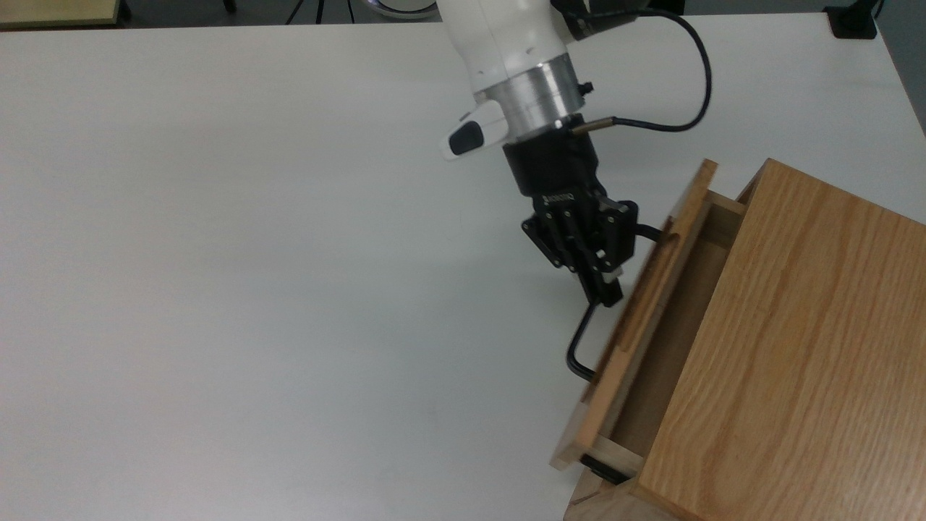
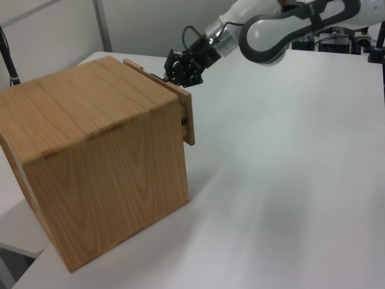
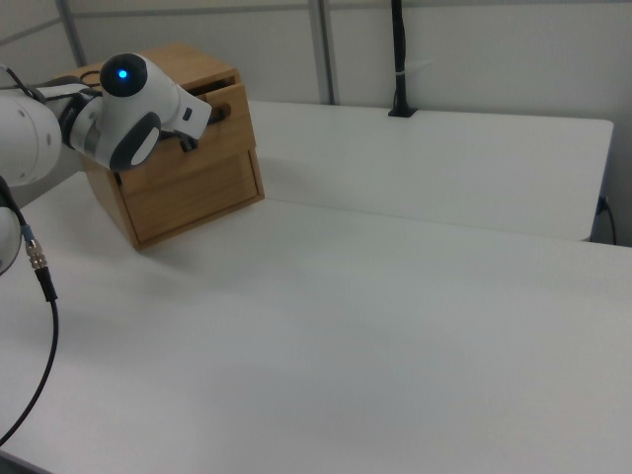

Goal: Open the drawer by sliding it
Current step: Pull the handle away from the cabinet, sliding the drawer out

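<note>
— Black end effector status?
— Pinched onto the handle of the drawer.
— Drawer position?
— Partly slid out of the oak cabinet, at the white desk's right edge in the top view.

Wide bare white table open all round; only oak-grain cabinet box with protruding pale wooden drawer blocking.

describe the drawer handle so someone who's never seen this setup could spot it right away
On the white table stands an oak-grain cabinet, at the top view's right edge. Its pale drawer is pulled partly out toward the top view's left. The handle is the thin black U-shaped bar on that front panel, the sole dark metal part on the drawer's front, with the black end effector shut on it.
</note>
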`<state>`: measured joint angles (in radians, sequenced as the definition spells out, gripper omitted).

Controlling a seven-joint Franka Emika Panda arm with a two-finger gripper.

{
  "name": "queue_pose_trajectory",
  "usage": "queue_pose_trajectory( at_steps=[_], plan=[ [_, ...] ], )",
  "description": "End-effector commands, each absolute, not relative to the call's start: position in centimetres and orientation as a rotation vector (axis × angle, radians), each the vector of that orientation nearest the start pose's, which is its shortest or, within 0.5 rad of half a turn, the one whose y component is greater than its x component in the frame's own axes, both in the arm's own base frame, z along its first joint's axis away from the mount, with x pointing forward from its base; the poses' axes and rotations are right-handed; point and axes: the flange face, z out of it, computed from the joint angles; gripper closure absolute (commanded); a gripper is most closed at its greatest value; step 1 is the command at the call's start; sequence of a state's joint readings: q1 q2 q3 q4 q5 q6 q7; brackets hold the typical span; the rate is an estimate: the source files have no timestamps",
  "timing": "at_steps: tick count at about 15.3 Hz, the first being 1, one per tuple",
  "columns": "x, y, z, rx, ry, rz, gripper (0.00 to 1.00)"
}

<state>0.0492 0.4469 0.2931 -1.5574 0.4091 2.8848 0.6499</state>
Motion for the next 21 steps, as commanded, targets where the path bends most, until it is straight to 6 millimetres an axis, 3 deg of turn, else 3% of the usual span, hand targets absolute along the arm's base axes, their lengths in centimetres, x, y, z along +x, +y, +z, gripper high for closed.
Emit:
queue_pose_trajectory(
  at_steps=[1, 7, 11, 14, 17, 19, 21],
  plan=[
    [67.5, 14.9, 50.9, -2.17, 0.901, -0.733, 0.84],
    [65.6, 10.3, 49.6, -2.203, 0.988, -0.736, 0.84],
    [65.4, 8.5, 49.2, -2.233, 1.017, -0.694, 0.82],
    [65.1, 7.0, 50.1, -2.259, 1.035, -0.642, 0.66],
    [64.6, 5.0, 51.4, -2.279, 1.06, -0.599, 0.24],
    [64.3, 3.8, 52.6, -2.3, 1.054, -0.583, 0.12],
    [63.7, 1.4, 54.1, -2.343, 1.048, -0.542, 0.08]
  ],
)
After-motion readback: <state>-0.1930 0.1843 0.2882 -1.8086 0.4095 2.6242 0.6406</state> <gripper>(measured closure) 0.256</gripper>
